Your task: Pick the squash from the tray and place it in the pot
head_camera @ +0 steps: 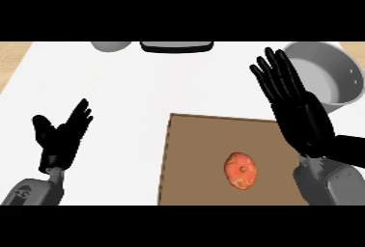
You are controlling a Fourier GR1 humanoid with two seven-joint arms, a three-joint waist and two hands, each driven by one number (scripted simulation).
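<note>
An orange-red squash lies on the brown tray at the lower middle of the head view. A grey pot stands at the upper right, beyond the tray. My right hand is open with straight fingers pointing up, over the tray's right edge, between the squash and the pot. It hides part of the pot's left side. It touches neither the squash nor anything else that I can see. My left hand rests open at the lower left, fingers up, well away from the tray.
The white counter spreads to the left and behind the tray. A grey bowl-like object and a dark flat object sit at the far edge. Wood-coloured surface shows at the upper left corner.
</note>
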